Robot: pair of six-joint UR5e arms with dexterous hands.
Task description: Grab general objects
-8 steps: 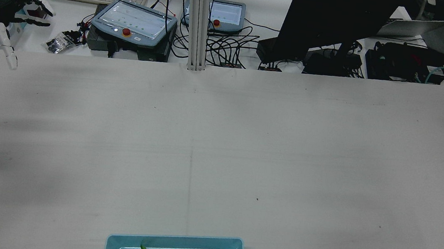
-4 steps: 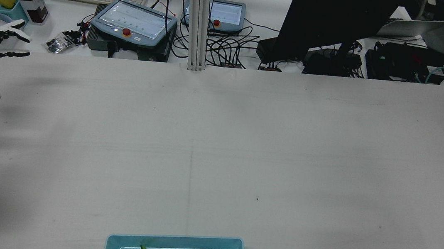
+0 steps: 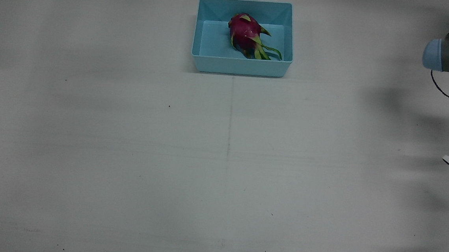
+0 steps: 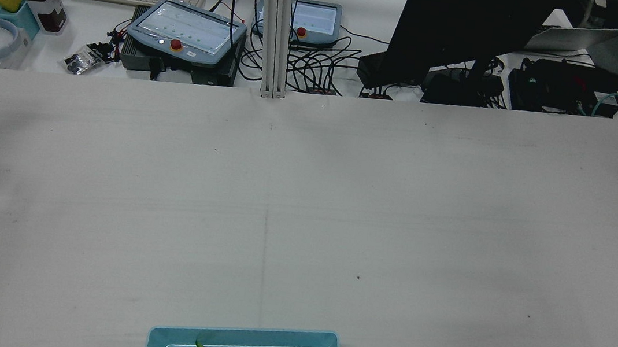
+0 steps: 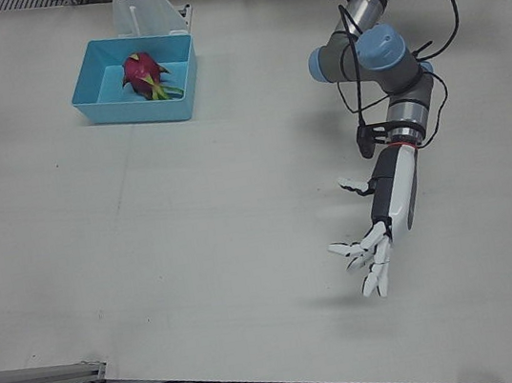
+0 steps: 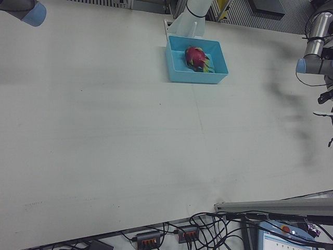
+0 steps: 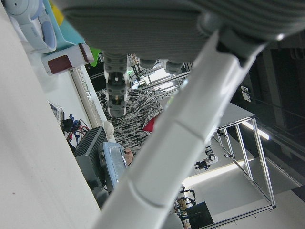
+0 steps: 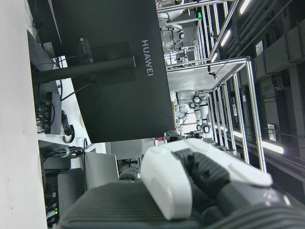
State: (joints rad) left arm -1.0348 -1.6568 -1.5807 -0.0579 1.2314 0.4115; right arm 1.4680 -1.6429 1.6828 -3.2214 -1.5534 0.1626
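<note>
A: Dragon fruit [image 3: 246,32]?
B: Lying in the blue bin [image 3: 208,61], robot side of the table [image 3: 131,156].
A: Hands?
B: Left hand [image 5: 375,249] spread above bare table, holding nothing, far from bin. Right hand [image 8: 200,183]: open, holding nothing.

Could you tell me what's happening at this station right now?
Nothing is being held. The left hand hangs open, fingers spread, over bare table far from the blue bin. A dragon fruit lies in that bin. The right hand shows only in its own camera, open and empty.
</note>
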